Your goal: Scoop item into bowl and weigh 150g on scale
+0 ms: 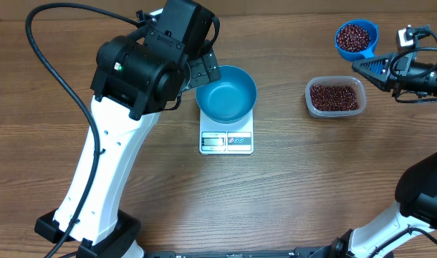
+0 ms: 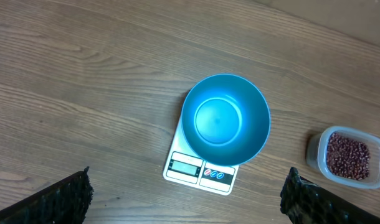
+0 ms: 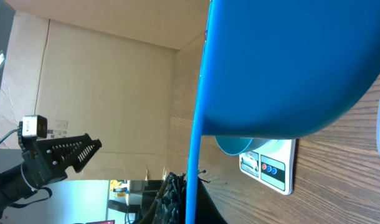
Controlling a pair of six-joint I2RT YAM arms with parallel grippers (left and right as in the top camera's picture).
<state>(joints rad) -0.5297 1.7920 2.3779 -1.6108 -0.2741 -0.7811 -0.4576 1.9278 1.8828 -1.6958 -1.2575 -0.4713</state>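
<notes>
The empty teal bowl stands on the white scale at mid-table. My left gripper hovers high above them, open, with nothing between its fingers; from overhead it sits just left of the bowl's rim. Far right, my right gripper is shut on the handle of a blue scoop, held in the air behind the tub. The scoop is heaped with red-brown beans. In the right wrist view, bowl and scale show beneath the scoop.
A clear plastic tub with more beans sits on the table right of the scale, just below the scoop. The bulky left arm covers the table's upper left; cardboard walls stand behind.
</notes>
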